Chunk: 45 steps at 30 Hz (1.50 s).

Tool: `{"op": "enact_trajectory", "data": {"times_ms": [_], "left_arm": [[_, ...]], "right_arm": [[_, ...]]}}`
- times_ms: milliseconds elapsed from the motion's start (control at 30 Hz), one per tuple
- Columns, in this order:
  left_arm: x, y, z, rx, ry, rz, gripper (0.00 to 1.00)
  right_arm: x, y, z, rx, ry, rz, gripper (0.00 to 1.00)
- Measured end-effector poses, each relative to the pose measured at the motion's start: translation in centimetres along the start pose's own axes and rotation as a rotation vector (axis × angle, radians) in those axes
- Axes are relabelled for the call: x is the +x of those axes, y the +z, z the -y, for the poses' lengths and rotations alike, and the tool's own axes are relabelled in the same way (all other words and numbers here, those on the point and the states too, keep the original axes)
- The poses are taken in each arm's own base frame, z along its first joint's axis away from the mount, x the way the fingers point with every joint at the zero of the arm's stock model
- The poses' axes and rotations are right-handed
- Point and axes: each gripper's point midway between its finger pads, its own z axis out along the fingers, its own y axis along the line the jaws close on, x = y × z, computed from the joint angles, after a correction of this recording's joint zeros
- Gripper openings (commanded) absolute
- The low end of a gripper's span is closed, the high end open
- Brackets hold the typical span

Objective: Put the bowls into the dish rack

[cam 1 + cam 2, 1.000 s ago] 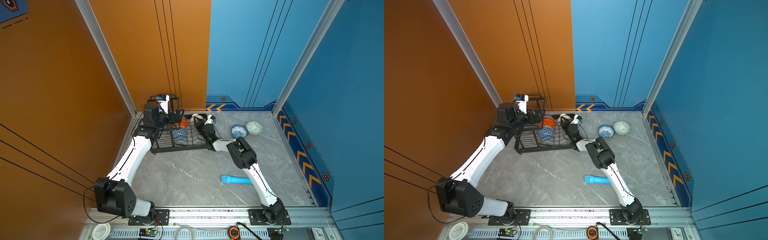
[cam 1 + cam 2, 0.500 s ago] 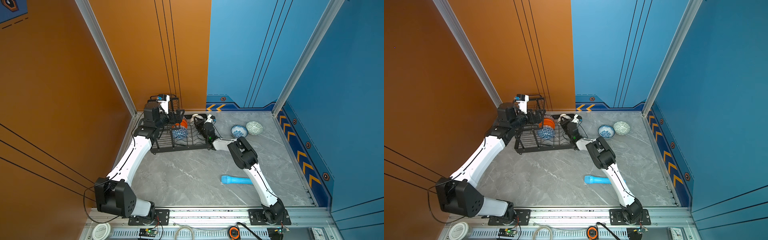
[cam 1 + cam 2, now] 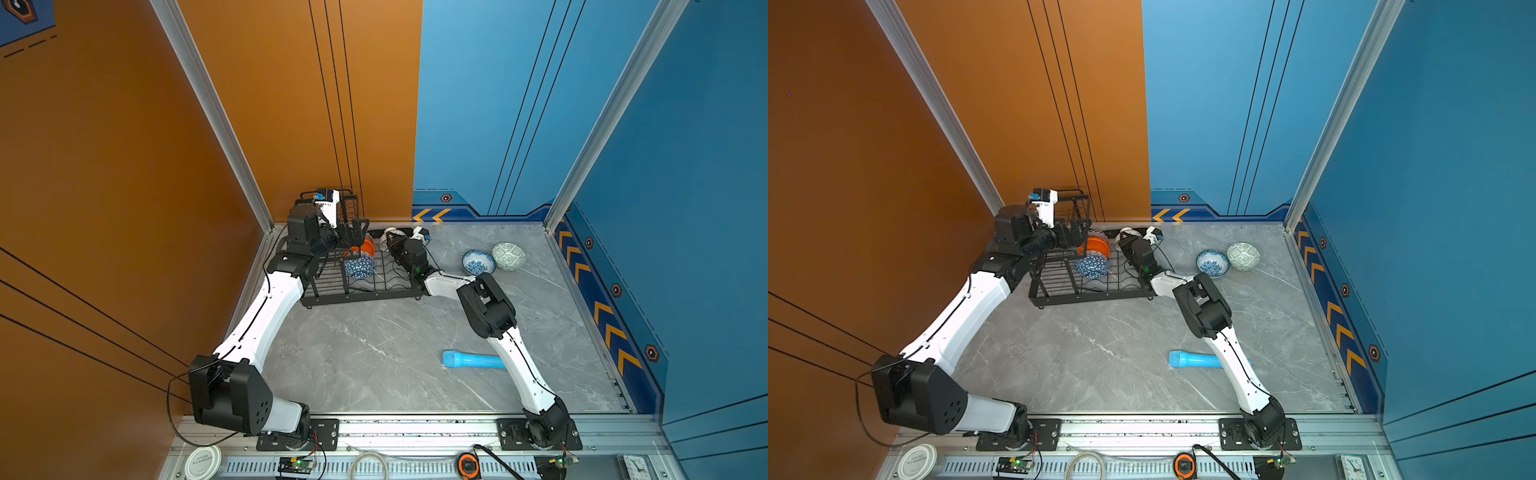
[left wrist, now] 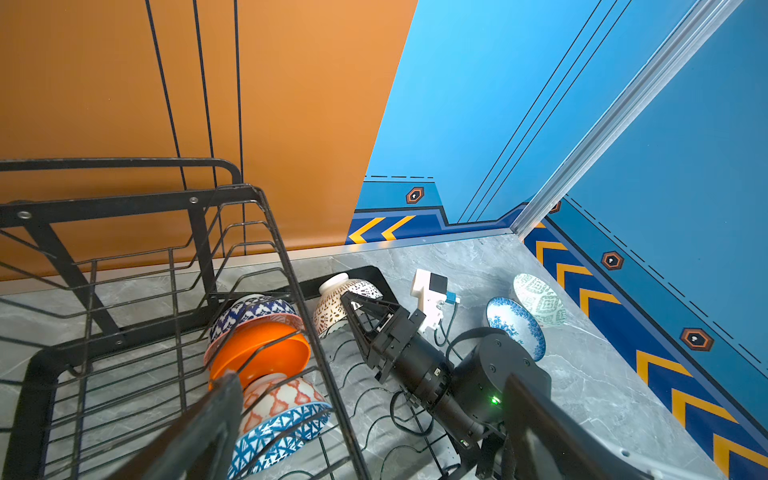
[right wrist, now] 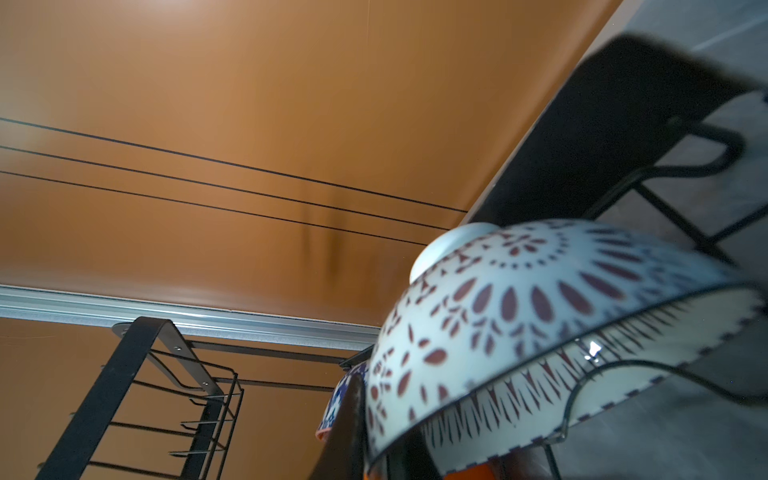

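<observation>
Hardly anything has shifted since a second ago: both arms sit where they were at the rack. Nearest the base, the light blue cylinder lies loose on the table and plays no part. Beyond it the dish rack already carries the blue triangle bowl and the plain orange bowl on edge in its lower tray. The left gripper hangs over them, jaws wide and empty. Off to the right, the white-blue floral bowl and the pale green bowl wait on the table, just beside each other. Farthest in, the right gripper pinches the rim of the white dotted bowl, jaws narrow, with the bowl tilted in the tray's far corner. The release looks best held until the bowl leans on a divider wire. Then open gently and back out along the fingers, so the rim is not dragged and the neighbours stay put.
</observation>
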Motion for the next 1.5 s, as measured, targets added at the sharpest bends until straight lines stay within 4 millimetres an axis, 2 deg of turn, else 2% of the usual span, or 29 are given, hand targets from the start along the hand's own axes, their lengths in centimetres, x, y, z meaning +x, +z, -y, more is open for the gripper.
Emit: {"op": "enact_trajectory", "data": {"times_ms": [700, 1267, 1500], "left_arm": [[0.0, 0.0, 0.0, 0.000, 0.000, 0.000, 0.98], [0.0, 0.0, 0.0, 0.000, 0.000, 0.000, 0.98], [0.1, 0.0, 0.0, 0.000, -0.001, -0.001, 0.98]], "right_arm": [[-0.2, 0.6, -0.9, 0.016, 0.002, -0.018, 0.19], [-0.2, 0.6, -0.7, 0.023, 0.001, -0.021, 0.20], [0.2, 0.0, 1.2, 0.064, -0.004, -0.030, 0.20]]}}
